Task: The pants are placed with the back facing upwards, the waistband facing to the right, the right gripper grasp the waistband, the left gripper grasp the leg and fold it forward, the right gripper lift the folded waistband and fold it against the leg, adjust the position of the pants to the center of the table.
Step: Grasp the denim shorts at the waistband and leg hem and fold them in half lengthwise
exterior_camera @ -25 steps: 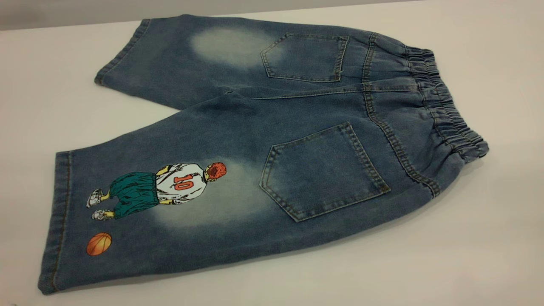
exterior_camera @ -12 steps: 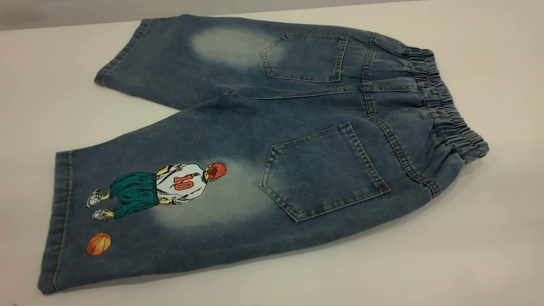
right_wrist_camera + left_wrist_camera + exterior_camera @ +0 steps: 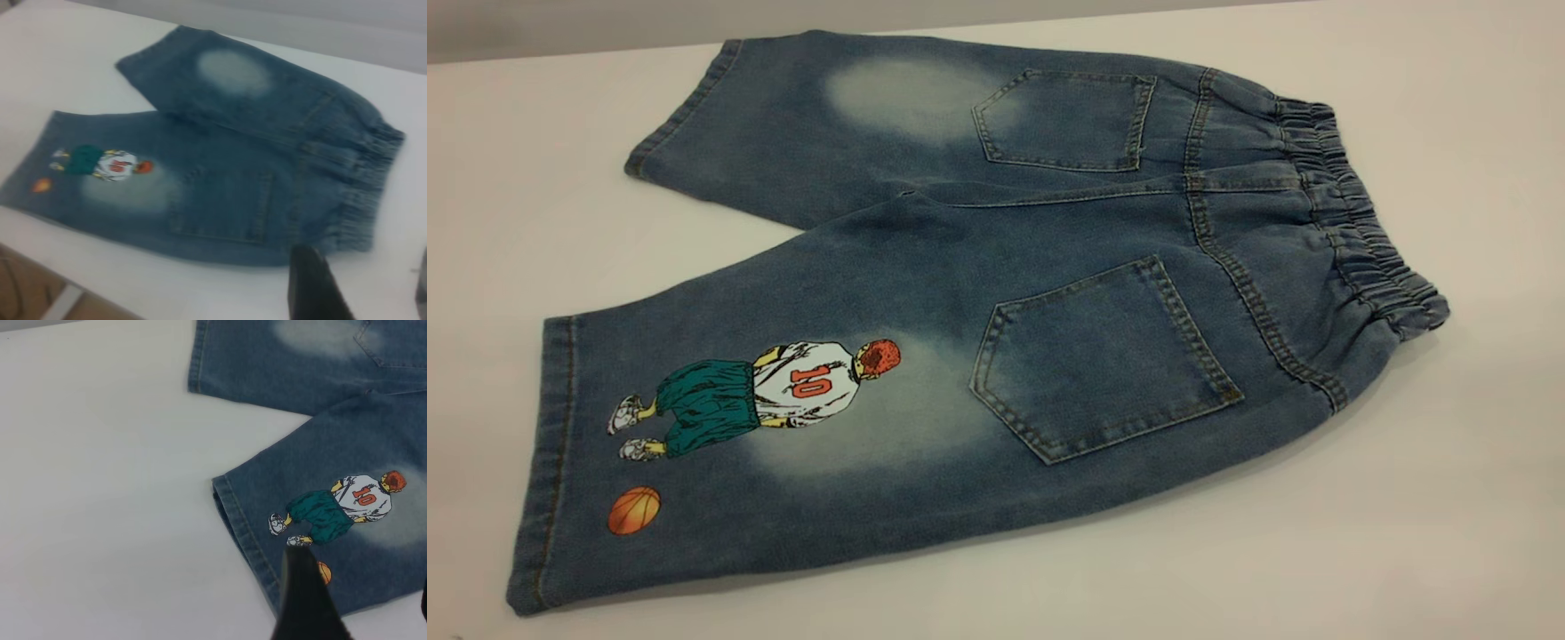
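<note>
Left gripper (image 3: 363, 607) and right gripper (image 3: 367, 287) aloft, fingers apparently spread.

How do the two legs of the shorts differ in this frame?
The printed leg carries a basketball player and an orange ball; the plain leg has only a faded patch. In the exterior view the printed leg lies nearer the camera, the plain leg farther. Both lie flat, unfolded.

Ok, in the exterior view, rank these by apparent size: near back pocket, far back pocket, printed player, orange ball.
1. Near back pocket, partly enlarged by closeness to the camera.
2. Printed player and far back pocket look alike; not ranked.
3. Orange ball, clearly smallest.
</note>
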`<state>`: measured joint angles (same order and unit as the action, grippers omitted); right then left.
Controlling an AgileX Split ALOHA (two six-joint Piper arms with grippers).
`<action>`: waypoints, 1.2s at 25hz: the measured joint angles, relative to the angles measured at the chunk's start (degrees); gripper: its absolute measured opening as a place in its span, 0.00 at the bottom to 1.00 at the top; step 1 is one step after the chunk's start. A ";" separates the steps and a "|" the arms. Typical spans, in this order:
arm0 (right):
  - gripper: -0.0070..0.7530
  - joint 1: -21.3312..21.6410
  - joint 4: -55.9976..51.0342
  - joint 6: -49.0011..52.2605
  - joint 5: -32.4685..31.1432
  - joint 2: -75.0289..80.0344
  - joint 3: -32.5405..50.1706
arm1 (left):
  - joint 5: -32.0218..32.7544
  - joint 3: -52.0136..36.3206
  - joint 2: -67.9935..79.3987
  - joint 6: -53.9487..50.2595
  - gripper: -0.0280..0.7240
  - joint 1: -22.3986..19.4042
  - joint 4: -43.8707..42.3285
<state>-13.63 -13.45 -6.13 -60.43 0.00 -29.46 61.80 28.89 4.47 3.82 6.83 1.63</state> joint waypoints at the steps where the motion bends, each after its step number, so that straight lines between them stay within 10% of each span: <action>1: 0.39 0.00 -0.69 0.00 0.22 0.00 0.00 | 0.00 0.00 0.00 0.00 0.55 0.00 0.00; 17: 0.39 0.00 -5.26 0.00 6.02 0.00 -0.20 | -1.58 1.39 0.00 -1.68 0.55 0.00 0.27; 30: 0.39 0.00 -8.24 1.72 21.63 24.06 -0.53 | -18.83 9.91 23.65 5.17 0.55 0.12 0.49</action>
<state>-13.63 -21.69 -4.40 -38.80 24.06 -29.99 42.97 38.81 28.12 8.99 6.95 2.12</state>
